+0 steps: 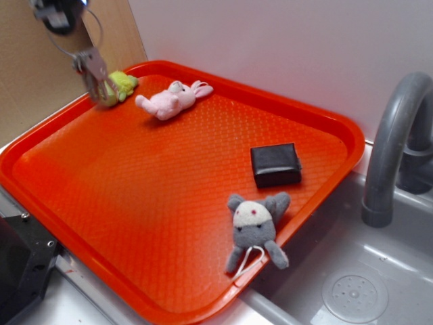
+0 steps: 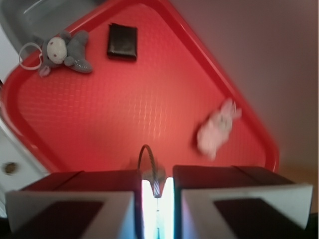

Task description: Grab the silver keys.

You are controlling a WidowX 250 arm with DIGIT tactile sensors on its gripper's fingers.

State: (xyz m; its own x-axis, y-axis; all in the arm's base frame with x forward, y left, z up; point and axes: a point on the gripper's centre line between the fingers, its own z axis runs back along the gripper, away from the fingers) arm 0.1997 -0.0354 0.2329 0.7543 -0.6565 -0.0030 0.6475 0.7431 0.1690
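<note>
- Exterior view shows you the gripper (image 1: 59,15) raised above the red tray's (image 1: 169,203) far left corner, the silver keys (image 1: 95,71) dangling from it (blurred).
- Your wrist view shows its fingers (image 2: 209,191) pinched narrowly on the keys' ring.
- Near that corner lies the pink bunny (image 1: 172,99).

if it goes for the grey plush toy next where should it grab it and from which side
Probably the head of the grey plush toy, from straight above. It lies face up, its head on the flat of the tray, while its ears rest at the raised rim, which could block a finger. The gripper is shut on the silver keys.
</note>
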